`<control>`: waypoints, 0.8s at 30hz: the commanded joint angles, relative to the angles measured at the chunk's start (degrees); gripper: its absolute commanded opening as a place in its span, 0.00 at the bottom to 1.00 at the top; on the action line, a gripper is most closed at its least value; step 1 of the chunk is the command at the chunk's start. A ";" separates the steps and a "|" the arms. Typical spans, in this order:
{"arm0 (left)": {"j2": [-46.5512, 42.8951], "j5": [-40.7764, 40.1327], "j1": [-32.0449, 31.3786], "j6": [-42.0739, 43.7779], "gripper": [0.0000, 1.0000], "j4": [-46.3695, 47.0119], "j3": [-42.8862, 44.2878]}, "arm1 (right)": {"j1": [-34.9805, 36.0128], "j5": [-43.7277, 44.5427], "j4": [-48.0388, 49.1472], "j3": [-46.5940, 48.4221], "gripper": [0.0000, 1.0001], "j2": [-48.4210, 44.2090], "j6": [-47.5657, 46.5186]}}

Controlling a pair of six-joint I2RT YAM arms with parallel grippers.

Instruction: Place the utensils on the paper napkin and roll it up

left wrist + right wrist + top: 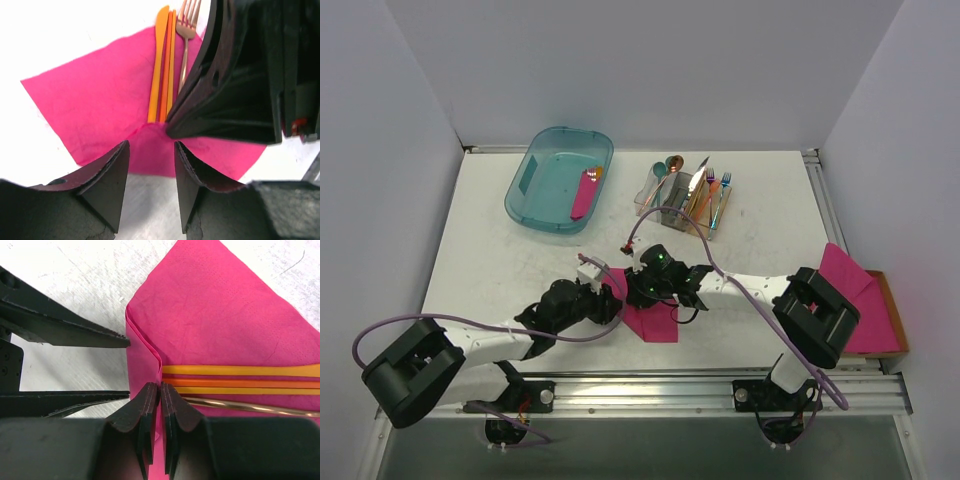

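The paper napkin [95, 100] lies flat on the white table, also in the top view [658, 325] and the right wrist view [225, 315]. The copper-orange utensils [163, 75], among them a fork [186, 35], lie side by side on it; they also show in the right wrist view [240, 380]. My right gripper [160, 389] is shut on the napkin's folded-up edge just beside the handle ends. My left gripper [151, 150] is open and empty, its jaws at the napkin's near edge and close to the right gripper [240, 75]. In the top view both grippers [618, 300] [646, 290] meet over the napkin.
A teal bin [535, 195] at the back left holds a pink roll [585, 193]. A clear holder [672, 212] with several cutlery pieces stands at the back centre. A thick stack of pink sheets [865, 300] lies at the right table edge.
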 commanded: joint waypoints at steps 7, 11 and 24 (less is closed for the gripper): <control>3.76 -4.19 -1.52 2.23 0.47 0.17 4.52 | -0.93 -1.16 1.25 -0.16 0.12 0.39 -0.47; 4.55 -4.98 -1.79 1.53 0.45 -0.09 4.25 | -1.63 -0.81 1.25 -0.07 0.12 0.48 -0.20; 7.45 -3.84 -2.05 0.39 0.43 1.40 4.61 | -2.33 -1.60 2.13 0.11 0.18 1.10 0.50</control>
